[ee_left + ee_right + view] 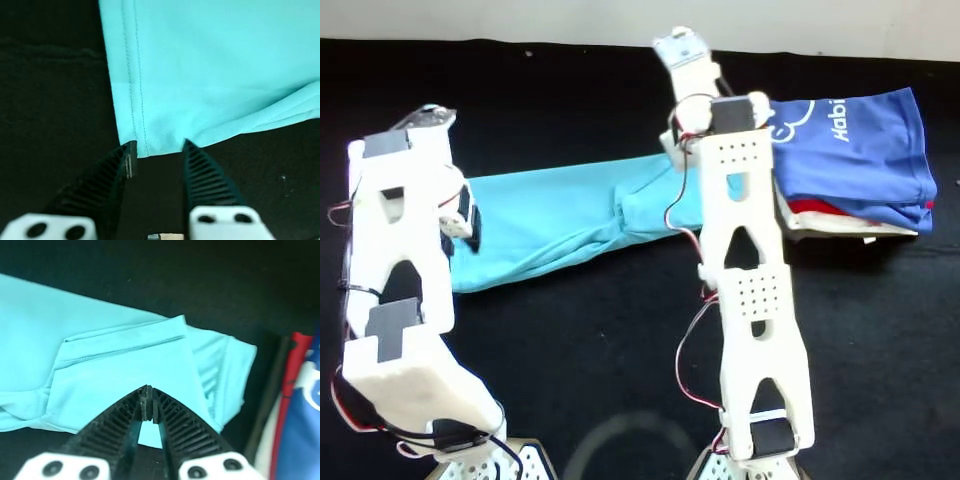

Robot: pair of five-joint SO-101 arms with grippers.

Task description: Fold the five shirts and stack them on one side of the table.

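A turquoise shirt (pixel 560 215), folded into a long band, lies across the middle of the black table (pixel 590 330). My left gripper (pixel 159 150) is open at the shirt's left end, its fingertips straddling the hem corner (pixel 142 145). My right gripper (pixel 149 404) is shut, its tips over a folded sleeve flap (pixel 125 365) at the shirt's right end; whether cloth is pinched cannot be seen. A stack of folded shirts stands at the right, a blue shirt (pixel 860 150) on top, a red one (pixel 810 207) and a white one (pixel 830 228) beneath.
The stack's edge (pixel 300 405) lies close beside the right gripper. The shirt bunches into a wrinkle (pixel 630 212) near its middle. Black tabletop stretches in front of the shirt between the two arm bases.
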